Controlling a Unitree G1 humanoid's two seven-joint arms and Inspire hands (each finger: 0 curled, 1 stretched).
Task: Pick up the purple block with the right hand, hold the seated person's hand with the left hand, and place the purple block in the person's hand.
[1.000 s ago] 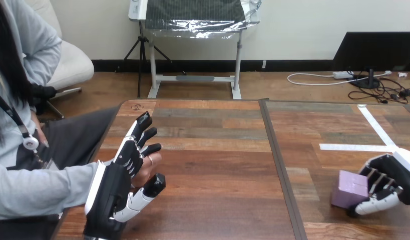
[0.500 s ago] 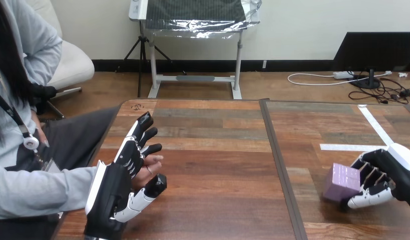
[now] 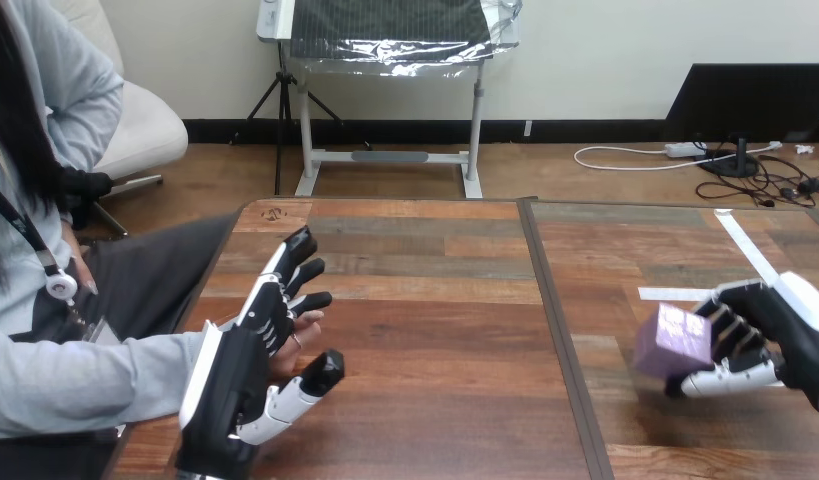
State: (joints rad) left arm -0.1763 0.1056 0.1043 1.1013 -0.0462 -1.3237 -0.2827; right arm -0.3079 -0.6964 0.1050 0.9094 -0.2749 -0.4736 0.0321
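Block [image 3: 668, 338], purple: at the right side of the table [image 3: 435, 300], toward the near edge, tilted, and seemingly clear of the wood. Right hand [image 3: 790, 345] has hold of it: fingers curled over the block's right face, thumb pressed in from the near side beneath it. A strip of white tape [image 3: 675, 294] lies on the table just beyond the block.

Left hand [image 3: 235, 385]: at the near left corner of the table, well apart from the block. Fingers straight and spread, pointing far and right; thumb stuck out to the right. Nothing gripped. Person's hand [image 3: 303, 330] lies just behind the left hand, showing between its fingers and thumb; contact between the two cannot be confirmed. Grey sleeve [image 3: 85, 380] runs in from the left edge.
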